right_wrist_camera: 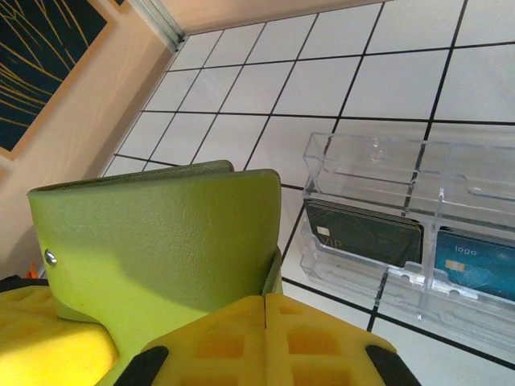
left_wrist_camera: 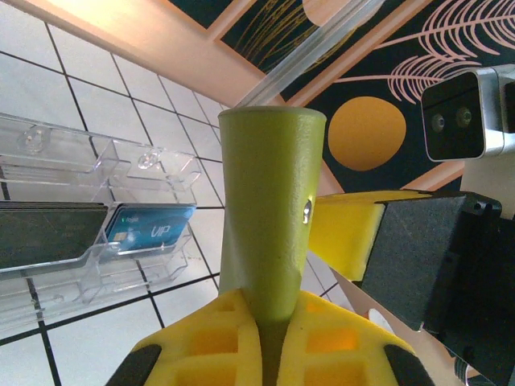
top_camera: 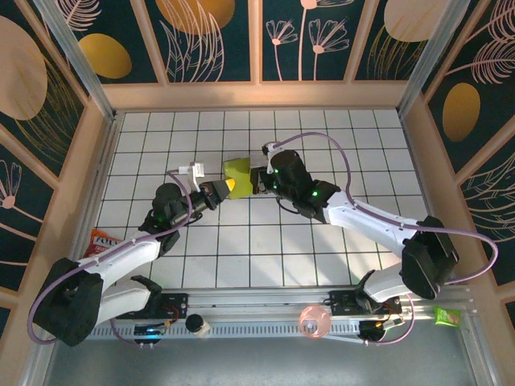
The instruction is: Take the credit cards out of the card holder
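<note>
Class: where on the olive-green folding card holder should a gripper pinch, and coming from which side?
Pinch an edge of the olive-green folding card holder across its flat faces, coming in edge-on, as the left gripper and right gripper do from opposite sides. It is flat and book-like, so broad faces should clamp firmly.

"VIP" and "logo" on the blue card (left_wrist_camera: pixel 149 229) in the clear plastic box (left_wrist_camera: pixel 48 153)
</note>
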### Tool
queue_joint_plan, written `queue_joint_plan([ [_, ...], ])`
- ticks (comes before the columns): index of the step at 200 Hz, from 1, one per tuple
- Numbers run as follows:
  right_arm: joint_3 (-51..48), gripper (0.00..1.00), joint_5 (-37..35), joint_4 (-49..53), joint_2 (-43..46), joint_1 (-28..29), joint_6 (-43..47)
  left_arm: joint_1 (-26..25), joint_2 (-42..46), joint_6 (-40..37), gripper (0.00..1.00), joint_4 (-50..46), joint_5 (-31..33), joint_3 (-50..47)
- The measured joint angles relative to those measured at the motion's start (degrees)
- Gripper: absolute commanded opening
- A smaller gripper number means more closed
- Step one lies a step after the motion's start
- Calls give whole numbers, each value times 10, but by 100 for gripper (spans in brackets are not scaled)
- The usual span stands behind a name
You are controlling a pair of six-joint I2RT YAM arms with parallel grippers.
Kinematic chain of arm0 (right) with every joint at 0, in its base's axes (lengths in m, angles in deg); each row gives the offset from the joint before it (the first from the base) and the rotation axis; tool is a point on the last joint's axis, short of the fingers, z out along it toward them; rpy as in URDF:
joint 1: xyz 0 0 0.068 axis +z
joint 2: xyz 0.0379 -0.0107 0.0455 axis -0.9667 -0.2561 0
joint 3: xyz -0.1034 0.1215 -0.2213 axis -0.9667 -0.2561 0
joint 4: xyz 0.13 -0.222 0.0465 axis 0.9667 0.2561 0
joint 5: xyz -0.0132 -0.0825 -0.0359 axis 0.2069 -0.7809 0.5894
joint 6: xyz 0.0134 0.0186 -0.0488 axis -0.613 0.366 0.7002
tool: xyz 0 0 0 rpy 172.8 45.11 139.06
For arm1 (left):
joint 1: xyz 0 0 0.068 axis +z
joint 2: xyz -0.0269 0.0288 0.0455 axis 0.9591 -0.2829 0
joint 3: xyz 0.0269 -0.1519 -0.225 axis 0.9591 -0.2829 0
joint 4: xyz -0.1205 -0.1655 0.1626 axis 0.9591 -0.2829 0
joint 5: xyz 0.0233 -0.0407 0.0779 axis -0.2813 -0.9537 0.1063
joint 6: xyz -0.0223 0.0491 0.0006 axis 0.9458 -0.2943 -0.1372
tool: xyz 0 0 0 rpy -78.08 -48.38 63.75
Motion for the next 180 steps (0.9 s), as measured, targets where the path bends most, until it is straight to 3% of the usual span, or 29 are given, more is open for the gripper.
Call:
queue_joint_plan([
  [93,-77,0,66,-31,42,-60,0,-8,3,4,0,-4,-49,0],
  [111,-99,36,106,-49,65,-77,3,-8,3,4,0,-4,-58,0],
  [121,-113,48,117,-55,82,-88,6,-8,3,4,0,-3,-61,0],
  [153,-176,60,182,-104,157,-145,12,-4,3,4,0,8,-71,0],
  [180,-205,62,263,-161,188,-158,0,-4,3,9,0,33,-85,0],
])
